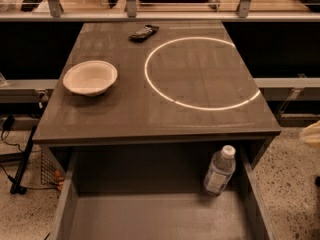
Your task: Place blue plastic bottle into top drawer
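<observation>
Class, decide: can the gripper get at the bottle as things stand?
Probably yes: the gripper sits at the right edge, the bottle stands uncovered in the open drawer; only the drawer's side wall lies between.

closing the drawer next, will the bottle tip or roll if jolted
The blue plastic bottle stands upright, tall and narrow, at the right rear of the top drawer, so a jolt would probably tip it. Being round, it would likely roll then. The gripper sits at the right edge, apart from it.

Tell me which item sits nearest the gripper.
The blue plastic bottle, upright in the top drawer; gripper at right edge. Bowl sits on the tabletop, far left.
</observation>
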Controlling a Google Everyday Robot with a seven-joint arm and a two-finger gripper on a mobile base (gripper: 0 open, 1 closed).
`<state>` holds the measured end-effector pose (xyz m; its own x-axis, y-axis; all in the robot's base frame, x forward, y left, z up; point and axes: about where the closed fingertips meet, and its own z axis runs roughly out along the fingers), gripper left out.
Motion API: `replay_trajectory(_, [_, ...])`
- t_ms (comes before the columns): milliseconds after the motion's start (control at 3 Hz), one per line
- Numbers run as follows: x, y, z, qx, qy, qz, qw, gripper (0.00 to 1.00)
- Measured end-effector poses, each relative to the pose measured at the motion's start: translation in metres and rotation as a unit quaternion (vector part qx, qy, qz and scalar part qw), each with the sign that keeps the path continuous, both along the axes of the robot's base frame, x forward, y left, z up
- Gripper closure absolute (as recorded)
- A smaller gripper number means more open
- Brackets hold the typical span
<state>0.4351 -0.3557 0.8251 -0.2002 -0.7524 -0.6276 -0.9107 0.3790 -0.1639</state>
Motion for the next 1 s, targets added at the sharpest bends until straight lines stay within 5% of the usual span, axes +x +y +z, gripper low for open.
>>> replay_trajectory(333, [0.026,0.039,0.108,-0.009,-0.083,-0.001,0.9965,0.99])
replay_trajectory(667, [0.037,0.078,0.183,-0.013,-0.138,-0.015,0.9903,1.00])
replay_trajectory(1000, [0.036,0.081,0.190,-0.014,-0.140,-0.017,0.9898,1.00])
